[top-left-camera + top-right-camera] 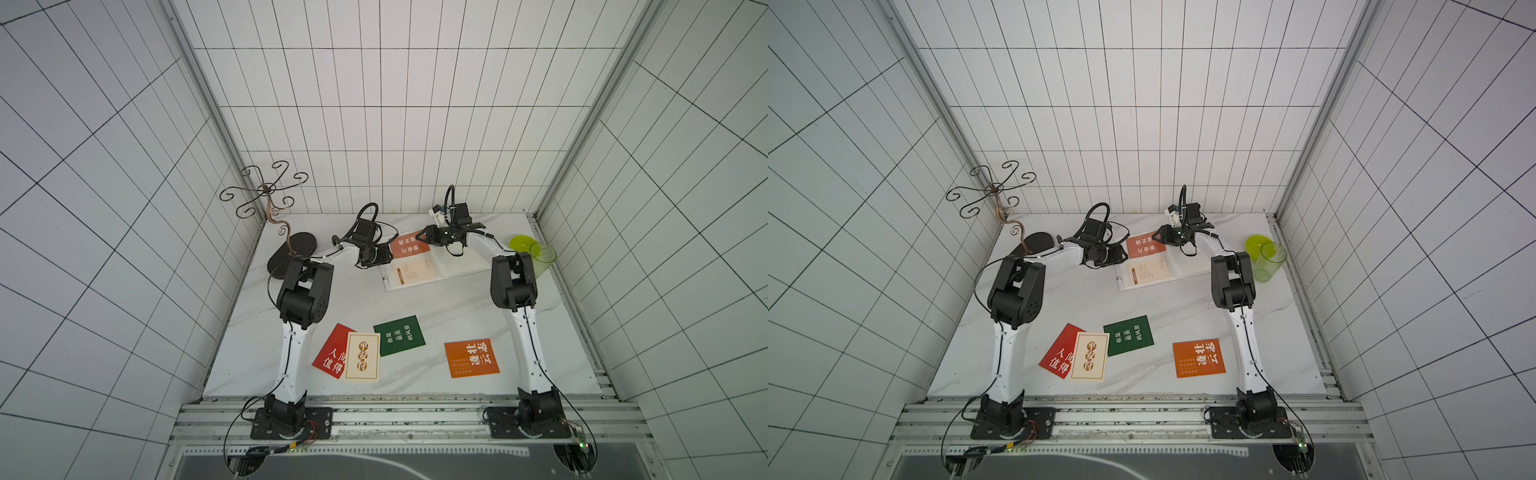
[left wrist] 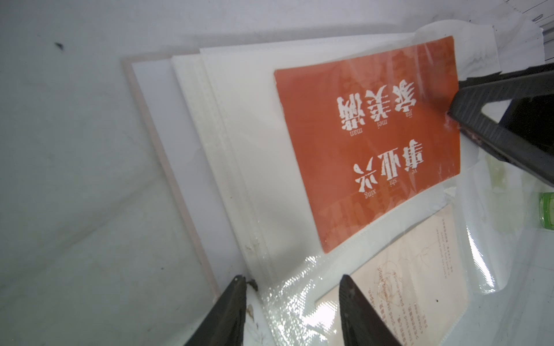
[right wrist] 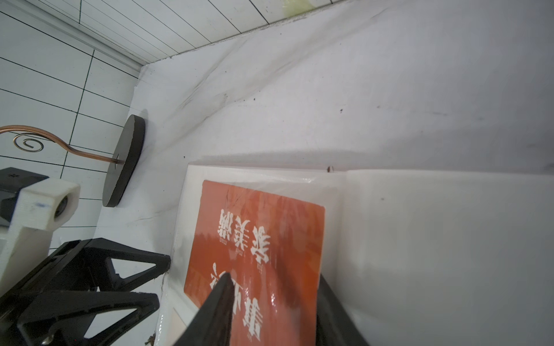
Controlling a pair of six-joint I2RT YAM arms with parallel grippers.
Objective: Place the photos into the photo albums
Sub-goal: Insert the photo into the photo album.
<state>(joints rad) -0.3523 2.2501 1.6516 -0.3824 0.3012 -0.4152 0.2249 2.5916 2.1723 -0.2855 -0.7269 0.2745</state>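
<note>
The photo album [image 1: 455, 262] [image 1: 1183, 266] lies open at the back middle of the table. An orange photo [image 1: 409, 245] [image 2: 368, 140] [image 3: 260, 233] sits in the upper clear sleeve of its left page, with a cream photo [image 1: 415, 270] [image 2: 419, 269] in the sleeve below. My left gripper [image 1: 386, 259] [image 2: 290, 280] is open, its fingers astride the page's left edge. My right gripper [image 1: 417, 237] [image 3: 274, 277] is open over the orange photo, one fingertip resting on it. Loose near the front lie red [image 1: 332, 353], cream [image 1: 362, 356], green [image 1: 400, 335] and orange [image 1: 471, 358] photos.
A scrolled metal stand [image 1: 266, 191] on a dark round base [image 1: 291, 249] occupies the back left corner. A clear green cup [image 1: 542, 257] and a green dish [image 1: 523, 242] stand at the back right, close to my right arm's elbow.
</note>
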